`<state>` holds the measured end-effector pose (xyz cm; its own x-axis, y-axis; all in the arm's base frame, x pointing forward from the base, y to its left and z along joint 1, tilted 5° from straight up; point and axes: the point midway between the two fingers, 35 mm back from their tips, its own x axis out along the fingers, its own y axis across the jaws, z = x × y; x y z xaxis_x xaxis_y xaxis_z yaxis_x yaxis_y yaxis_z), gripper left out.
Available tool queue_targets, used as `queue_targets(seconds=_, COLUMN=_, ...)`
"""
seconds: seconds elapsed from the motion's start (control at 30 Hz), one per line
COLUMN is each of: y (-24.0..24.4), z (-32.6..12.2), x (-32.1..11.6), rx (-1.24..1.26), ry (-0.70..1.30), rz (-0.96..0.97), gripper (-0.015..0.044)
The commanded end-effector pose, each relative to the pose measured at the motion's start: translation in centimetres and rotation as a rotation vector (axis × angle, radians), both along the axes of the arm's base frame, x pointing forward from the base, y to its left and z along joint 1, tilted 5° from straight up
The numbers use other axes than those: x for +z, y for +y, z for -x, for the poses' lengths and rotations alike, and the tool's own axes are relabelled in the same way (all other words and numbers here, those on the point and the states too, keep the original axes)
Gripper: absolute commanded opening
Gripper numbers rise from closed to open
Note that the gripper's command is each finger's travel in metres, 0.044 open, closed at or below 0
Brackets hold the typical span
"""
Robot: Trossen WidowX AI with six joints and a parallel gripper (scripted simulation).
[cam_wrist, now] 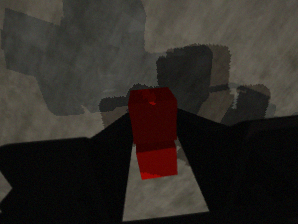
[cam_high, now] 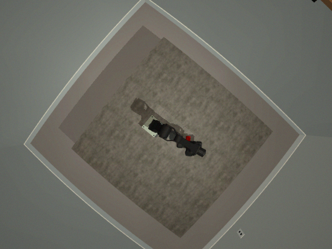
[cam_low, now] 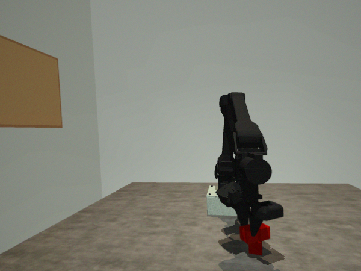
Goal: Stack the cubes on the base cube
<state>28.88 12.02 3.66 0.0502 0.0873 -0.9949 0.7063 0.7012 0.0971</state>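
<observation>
A flat orange-brown panel [cam_low: 30, 87] is occupying the left wall [cam_low: 72, 156] in the exterior view, its right edge standing upright. A small light plate with two dark openings [cam_high: 240, 233] is showing near the lower right in the top view. A pale border strip [cam_high: 83, 61] is enclosing the brownish surround [cam_high: 221, 63] of the mottled surface [cam_high: 177, 193] [cam_low: 120, 235] [cam_wrist: 270, 30].
</observation>
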Motion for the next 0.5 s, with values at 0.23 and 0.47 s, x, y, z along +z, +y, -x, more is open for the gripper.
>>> queue_targets(seconds=0.23, y=0.07, z=0.06, x=-0.14, rx=-0.005, ry=0.004, rz=-0.005, gripper=0.0105)
queue_targets(seconds=0.47, y=0.07, z=0.06, x=-0.14, rx=-0.005, ry=0.004, rz=-0.005, gripper=0.0184)
